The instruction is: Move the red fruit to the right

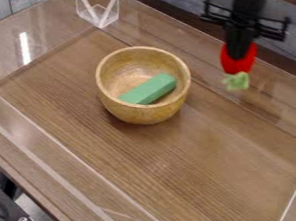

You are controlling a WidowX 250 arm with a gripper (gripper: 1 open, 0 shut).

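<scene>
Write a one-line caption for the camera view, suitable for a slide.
The black claw holds the small red strawberry-like fruit above the wooden table, right of the round wooden bowl containing a flat green block.

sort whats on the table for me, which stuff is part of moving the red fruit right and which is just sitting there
Part of the job:
- red fruit, lifted off the table
- gripper, shut on the fruit

Just lying about:
- wooden bowl
- green block, inside the bowl
- clear plastic stand, back left corner
</scene>
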